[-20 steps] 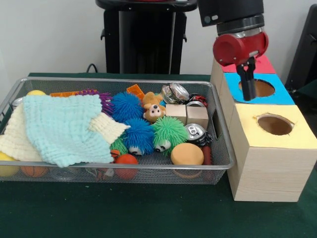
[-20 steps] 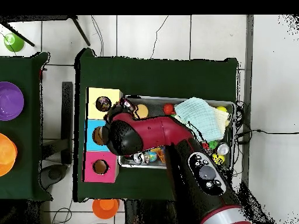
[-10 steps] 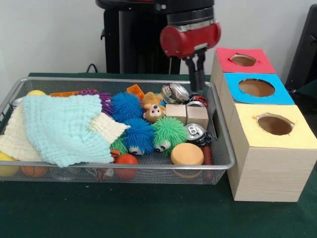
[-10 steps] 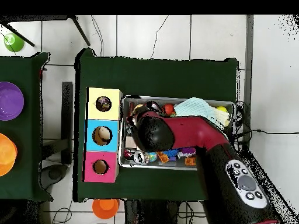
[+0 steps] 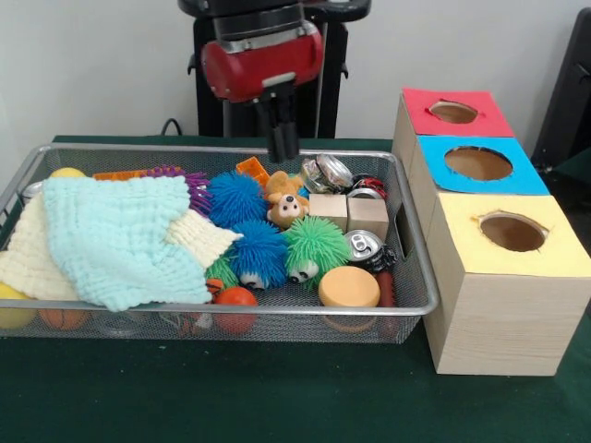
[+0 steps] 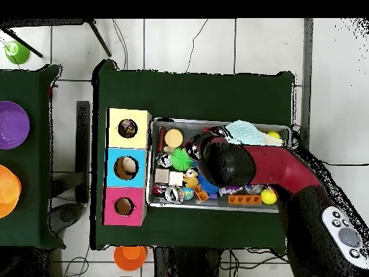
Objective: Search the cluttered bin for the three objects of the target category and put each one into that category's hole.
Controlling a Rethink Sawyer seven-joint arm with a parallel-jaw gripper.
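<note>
We find no text, label, brand, number or sign that we can read anywhere. The drink can (image 5: 364,245) beside the wooden cubes (image 5: 351,213) in the wire bin (image 5: 411,277) shows printing, but too small to make out.

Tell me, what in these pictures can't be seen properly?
- Whatever lies under the mint cloth and the cream cloth, front view: the cloths cover it.
- The middle of the wire bin, overhead view: the arm hides it.
- The gripper: its fingers look together, front view; overhead the arm covers it.
- Inside the yellow box's hole: too dark.
</note>
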